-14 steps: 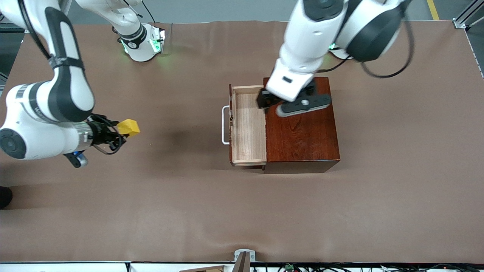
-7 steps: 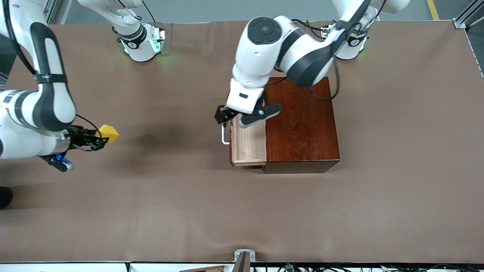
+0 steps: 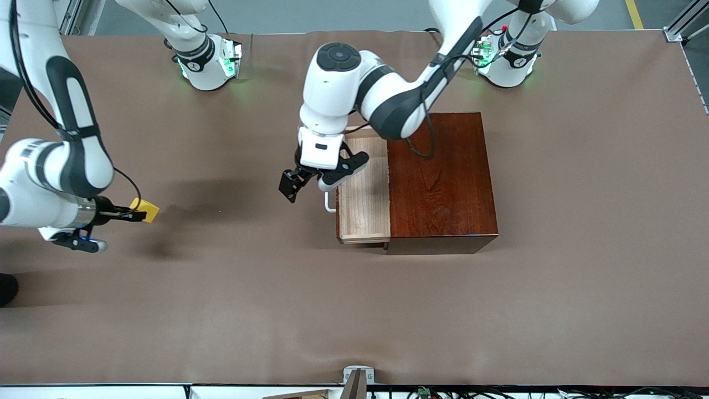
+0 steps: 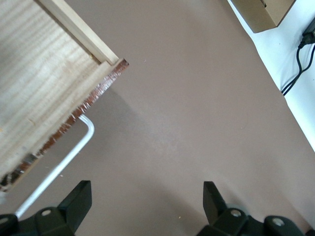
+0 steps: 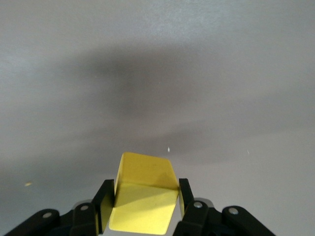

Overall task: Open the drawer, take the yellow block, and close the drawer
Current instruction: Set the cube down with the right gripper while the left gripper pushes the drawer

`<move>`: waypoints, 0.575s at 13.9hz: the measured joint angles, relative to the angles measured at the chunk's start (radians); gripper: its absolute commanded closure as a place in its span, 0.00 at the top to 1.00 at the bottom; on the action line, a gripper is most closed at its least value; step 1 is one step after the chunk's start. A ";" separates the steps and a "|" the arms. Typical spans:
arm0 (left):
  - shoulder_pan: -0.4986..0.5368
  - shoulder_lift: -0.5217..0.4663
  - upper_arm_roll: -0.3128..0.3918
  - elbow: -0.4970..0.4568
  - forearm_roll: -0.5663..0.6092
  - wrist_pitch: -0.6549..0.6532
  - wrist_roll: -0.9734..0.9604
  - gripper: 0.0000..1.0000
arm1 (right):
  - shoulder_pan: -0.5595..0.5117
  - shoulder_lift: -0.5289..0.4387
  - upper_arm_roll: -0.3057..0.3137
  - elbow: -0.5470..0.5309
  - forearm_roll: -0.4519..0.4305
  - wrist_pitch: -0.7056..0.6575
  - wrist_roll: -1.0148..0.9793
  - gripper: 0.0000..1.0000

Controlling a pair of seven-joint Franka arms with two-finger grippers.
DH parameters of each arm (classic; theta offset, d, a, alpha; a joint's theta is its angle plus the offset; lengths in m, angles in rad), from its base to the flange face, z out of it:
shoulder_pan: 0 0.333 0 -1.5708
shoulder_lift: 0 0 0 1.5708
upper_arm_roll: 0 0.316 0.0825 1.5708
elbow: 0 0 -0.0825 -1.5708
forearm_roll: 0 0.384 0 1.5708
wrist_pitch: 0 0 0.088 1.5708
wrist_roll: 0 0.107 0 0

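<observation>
The drawer (image 3: 363,191) of the dark reddish-brown box (image 3: 440,177) stands pulled out, its pale wood interior empty, white handle (image 3: 330,203) toward the right arm's end. My left gripper (image 3: 292,187) is open and empty, over the bare table just in front of the handle. In the left wrist view the gripper (image 4: 146,196) sits beside the handle (image 4: 64,162) and the drawer front (image 4: 74,110). My right gripper (image 3: 137,213) is shut on the yellow block (image 3: 146,210), low over the table at the right arm's end. The right wrist view shows the block (image 5: 145,194) between the fingers (image 5: 105,206).
The brown table cover (image 3: 354,299) surrounds the box. The arm bases (image 3: 207,61) stand along the table's edge farthest from the front camera. A cardboard box (image 4: 263,12) and cables (image 4: 300,49) lie past the table's edge in the left wrist view.
My left gripper has moved from over the box, across the open drawer, to over the table in front of the handle. My right gripper has carried the yellow block lower and toward the right arm's end.
</observation>
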 measured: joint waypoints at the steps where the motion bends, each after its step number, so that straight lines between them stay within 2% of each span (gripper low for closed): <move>1: -0.018 0.024 0.019 0.020 0.000 0.013 -0.029 1.00 | -0.002 0.023 0.000 -0.005 0.000 0.035 -0.030 0.00; 4: -0.052 0.081 0.057 0.041 0.000 0.053 -0.112 1.00 | 0.003 0.065 0.010 -0.005 -0.003 0.073 -0.072 0.01; 5: -0.074 0.103 0.085 0.042 0.000 0.063 -0.148 1.00 | 0.010 0.067 0.014 -0.004 -0.013 0.076 -0.073 0.12; 6: -0.103 0.126 0.122 0.043 0.000 0.069 -0.190 1.00 | 0.014 0.066 0.018 -0.002 -0.019 0.081 -0.073 0.54; 7: -0.132 0.145 0.150 0.044 0.000 0.070 -0.232 1.00 | 0.016 0.067 0.021 -0.003 -0.021 0.087 -0.073 0.88; 8: -0.154 0.161 0.167 0.044 -0.001 0.070 -0.276 1.00 | 0.016 0.068 0.022 -0.003 -0.021 0.090 -0.073 1.00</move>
